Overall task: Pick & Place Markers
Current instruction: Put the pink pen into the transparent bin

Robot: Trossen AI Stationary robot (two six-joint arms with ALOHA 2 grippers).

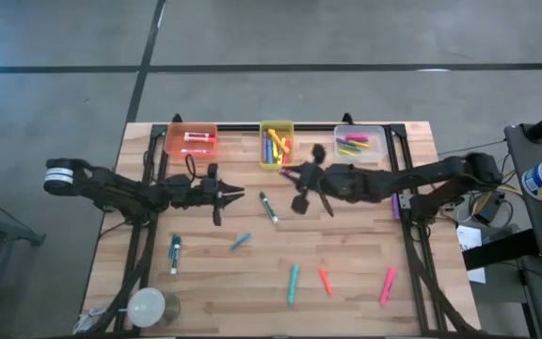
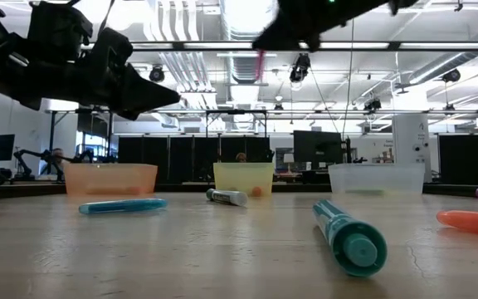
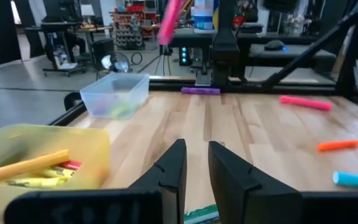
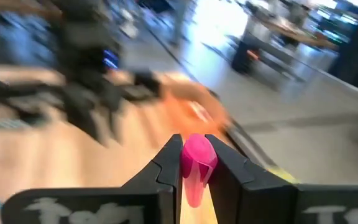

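My right gripper (image 1: 291,173) hovers just in front of the yellow bin (image 1: 277,143), shut on a pink marker (image 4: 197,163). That marker also shows high up in the low view (image 2: 260,61) and in the left wrist view (image 3: 169,18). My left gripper (image 1: 240,194) is partly open and empty; it floats above the table left of a green-and-white marker (image 1: 267,207). Loose markers lie flat on the wood: teal (image 1: 241,241), teal-and-white (image 1: 174,252), teal (image 1: 293,282), orange (image 1: 325,281), pink (image 1: 387,284) and purple (image 1: 395,202). More markers lie inside the orange bin (image 1: 191,141), the yellow bin and the clear bin (image 1: 358,143). My right gripper pinches the pink marker between its two fingers (image 4: 166,163), which lie across it. One rounded end (image 4: 197,149) pokes out past the fingertips. The marker is lifted clear of the table and hangs steeply below the fingers (image 2: 260,61).
The three bins stand in a row along the table's far edge. A white round object (image 1: 147,306) sits at the near left corner. Black frame rails run along the table's left and right sides. Bare wood lies between the loose markers in the middle.
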